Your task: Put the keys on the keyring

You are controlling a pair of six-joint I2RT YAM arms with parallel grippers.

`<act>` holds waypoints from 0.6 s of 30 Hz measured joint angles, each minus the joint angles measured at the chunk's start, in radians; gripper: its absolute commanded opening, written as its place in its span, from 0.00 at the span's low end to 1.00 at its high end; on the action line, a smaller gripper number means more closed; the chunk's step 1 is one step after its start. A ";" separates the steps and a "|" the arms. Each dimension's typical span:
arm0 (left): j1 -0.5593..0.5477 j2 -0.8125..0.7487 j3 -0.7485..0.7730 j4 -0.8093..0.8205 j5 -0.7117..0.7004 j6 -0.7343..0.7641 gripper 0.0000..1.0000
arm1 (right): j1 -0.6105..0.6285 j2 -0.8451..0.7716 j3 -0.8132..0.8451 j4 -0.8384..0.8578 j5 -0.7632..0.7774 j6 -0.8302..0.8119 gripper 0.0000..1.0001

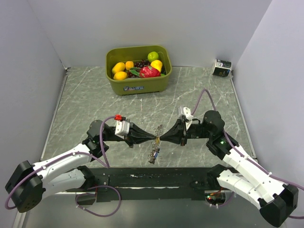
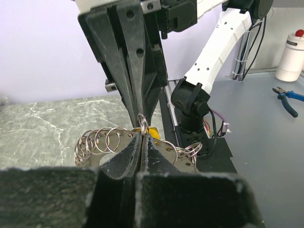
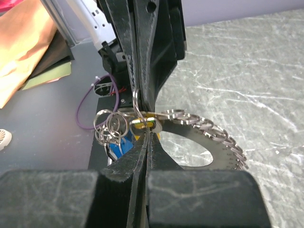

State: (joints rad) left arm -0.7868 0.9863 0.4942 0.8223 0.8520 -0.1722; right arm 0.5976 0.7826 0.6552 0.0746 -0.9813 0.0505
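Note:
Both grippers meet tip to tip above the table's near middle. My left gripper (image 1: 154, 137) (image 2: 142, 136) is shut on the keyring (image 2: 97, 141), a flat crescent metal plate strung with several split rings; it also shows in the top view (image 1: 159, 128) and the right wrist view (image 3: 209, 128). My right gripper (image 1: 163, 137) (image 3: 148, 134) is shut at a yellow-headed key (image 3: 142, 124) (image 2: 151, 129) at the plate's edge. A blue-headed key (image 3: 122, 145) and loose rings hang below. A bunch of keys (image 1: 154, 156) dangles under the fingertips. Other key colours are hidden.
A green bin (image 1: 137, 88) of fruit stands at the back centre. A small black-and-white box (image 1: 222, 67) sits at the back right corner. The arms' black base plate (image 1: 152, 176) runs along the near edge. White walls enclose the marble table (image 1: 85, 104).

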 measured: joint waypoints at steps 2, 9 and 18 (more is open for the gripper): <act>0.000 -0.002 0.000 0.000 0.000 0.000 0.01 | 0.000 0.000 -0.006 -0.002 0.000 -0.002 0.00; 0.000 -0.007 0.001 -0.007 0.000 0.003 0.01 | 0.000 -0.019 -0.007 -0.038 0.009 -0.018 0.24; 0.000 -0.008 0.002 -0.020 0.010 0.003 0.01 | 0.000 -0.096 -0.004 -0.034 -0.003 -0.026 0.60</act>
State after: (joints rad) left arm -0.7868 0.9787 0.4961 0.8024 0.8619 -0.1696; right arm 0.5976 0.6865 0.6510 0.0406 -0.9840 0.0246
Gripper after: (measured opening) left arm 0.023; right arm 0.575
